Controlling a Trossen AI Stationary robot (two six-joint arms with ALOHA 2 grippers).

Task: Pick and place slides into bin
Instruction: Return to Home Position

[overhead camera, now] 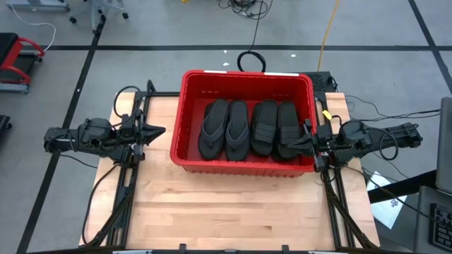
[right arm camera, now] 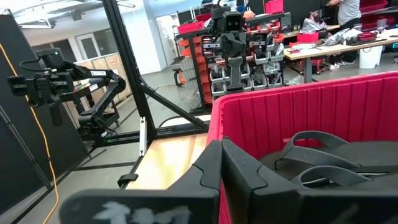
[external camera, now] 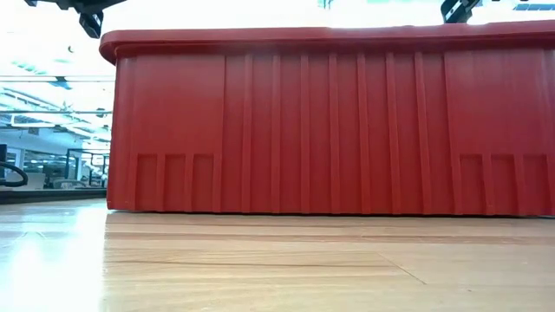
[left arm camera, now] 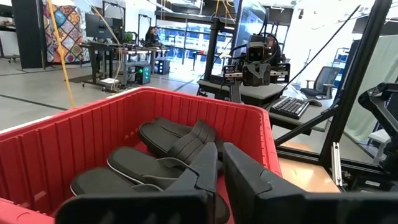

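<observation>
The red bin (overhead camera: 240,165) stands on the table's far middle. Inside it, a dark-grey flip-flop pair (overhead camera: 224,128) and two black ribbed-band slides (overhead camera: 277,128) lie side by side, soles down on the bin's floor. My left gripper (overhead camera: 161,130) hovers level, left of the bin and clear of it, its fingers shut and empty. In the left wrist view it (left arm camera: 219,158) points at the slides (left arm camera: 155,162). My right gripper (overhead camera: 306,137) hovers shut over the bin's right rim (right arm camera: 249,99), holding nothing.
Bare wood tabletop (overhead camera: 233,212) stretches from the bin to the near edge. Black frame rails (overhead camera: 127,190) run along both table sides. A black cable loop (overhead camera: 251,60) lies on the floor behind the bin. The low view shows only the bin's near wall (external camera: 329,121).
</observation>
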